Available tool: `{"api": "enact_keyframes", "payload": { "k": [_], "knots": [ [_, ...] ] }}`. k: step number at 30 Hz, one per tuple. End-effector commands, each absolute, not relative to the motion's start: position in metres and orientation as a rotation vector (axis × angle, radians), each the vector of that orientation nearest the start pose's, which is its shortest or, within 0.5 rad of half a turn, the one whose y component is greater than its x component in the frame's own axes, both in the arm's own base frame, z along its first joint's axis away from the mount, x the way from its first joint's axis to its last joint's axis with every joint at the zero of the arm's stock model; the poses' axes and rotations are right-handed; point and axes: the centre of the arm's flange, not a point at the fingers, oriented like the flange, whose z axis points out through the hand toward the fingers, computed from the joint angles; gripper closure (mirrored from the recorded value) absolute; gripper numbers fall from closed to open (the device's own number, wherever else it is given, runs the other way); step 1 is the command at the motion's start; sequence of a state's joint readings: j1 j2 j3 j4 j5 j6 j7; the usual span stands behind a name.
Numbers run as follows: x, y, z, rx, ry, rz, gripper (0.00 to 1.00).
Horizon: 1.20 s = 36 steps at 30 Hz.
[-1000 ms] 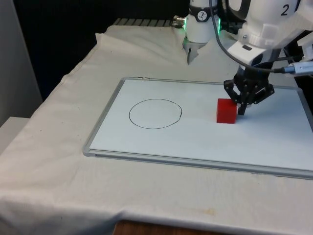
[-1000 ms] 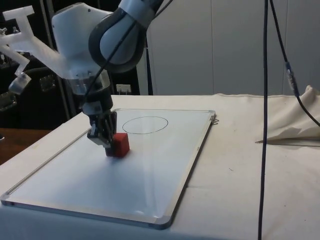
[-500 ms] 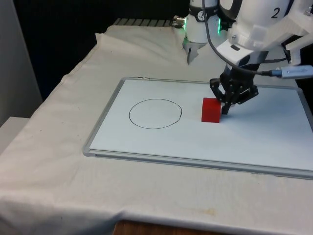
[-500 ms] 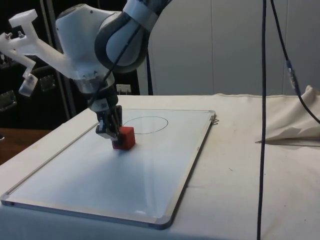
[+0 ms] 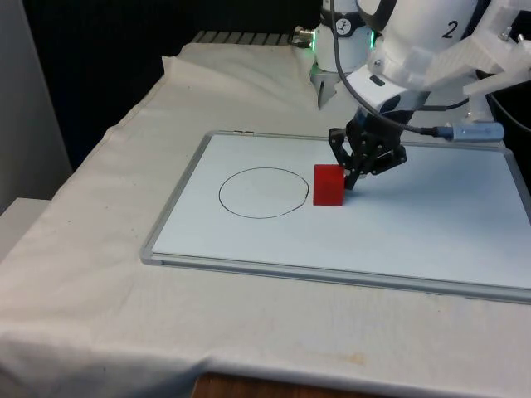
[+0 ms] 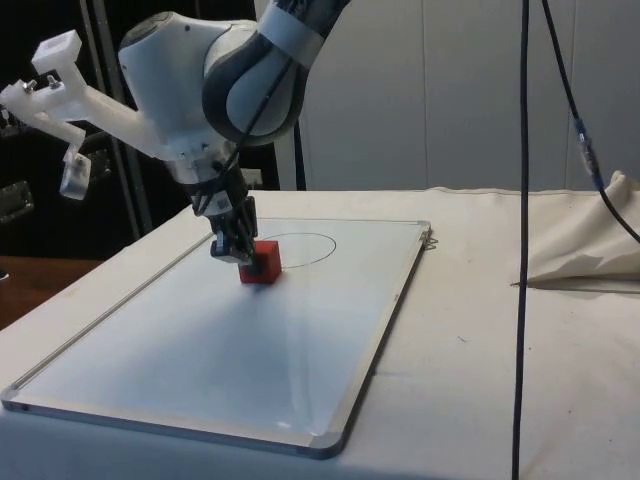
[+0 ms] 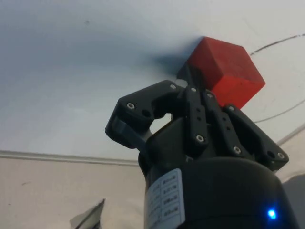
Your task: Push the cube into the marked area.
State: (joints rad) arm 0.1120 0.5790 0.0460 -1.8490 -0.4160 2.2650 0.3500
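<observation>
front view – cube: red cube (image 5: 328, 184), matte, sharp-edged, sits on the whiteboard (image 5: 431, 232) just outside the drawn circle (image 5: 264, 192), at that circle's edge on the front view's right
front view – pincer: black pincer (image 5: 353, 178) tilted, tips down at the board, touching the cube's side on the front view's right
front view – board: flat glossy white sheet, thin metal frame, rounded corners; lies on the counter (image 5: 99, 282) over a creased off-white cloth
front view – change: cube and pincer are nearer the circle than 1.0 s ago, when the cube sat well apart from it
side view – cube: cube (image 6: 263, 262) at the near rim of the circle (image 6: 300, 247)
side view – pincer: pincer (image 6: 229, 251) against the cube's side facing away from the circle
wrist view – pincer: fingers pressed together, nothing between them, tips (image 7: 187, 75) butting the cube (image 7: 226, 77)
wrist view – circle: thin black pen line (image 7: 279, 44) beside the cube
</observation>
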Motion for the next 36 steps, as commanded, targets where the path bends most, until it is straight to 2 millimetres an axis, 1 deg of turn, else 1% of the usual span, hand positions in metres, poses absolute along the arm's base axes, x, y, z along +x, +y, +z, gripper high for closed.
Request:
{"api": "enact_keyframes", "payload": {
  "k": [1,2,8,10,14,18,19,26,27,29,31,36],
  "knots": [
    [0.621,0.082,0.198,-3.457,-0.168,0.154,1.0],
    [0.621,0.085,0.197,-3.444,-0.169,0.152,1.0],
    [0.621,0.068,0.197,-3.504,-0.189,0.183,1.0],
    [0.621,0.068,0.197,-3.499,-0.193,0.182,1.0],
    [0.621,0.057,0.197,-3.544,-0.203,0.199,1.0],
    [0.622,0.048,0.197,-3.571,-0.211,0.207,1.0],
    [0.622,0.05,0.197,-3.56,-0.213,0.204,1.0],
    [0.624,0.031,0.197,-3.628,-0.225,0.219,1.0],
    [0.623,0.034,0.198,-3.612,-0.226,0.213,1.0],
    [0.625,0.025,0.198,-3.649,-0.228,0.22,1.0],
    [0.625,0.02,0.198,-3.663,-0.228,0.224,1.0],
    [0.625,0.017,0.199,-3.677,-0.235,0.222,1.0]
  ]
}}
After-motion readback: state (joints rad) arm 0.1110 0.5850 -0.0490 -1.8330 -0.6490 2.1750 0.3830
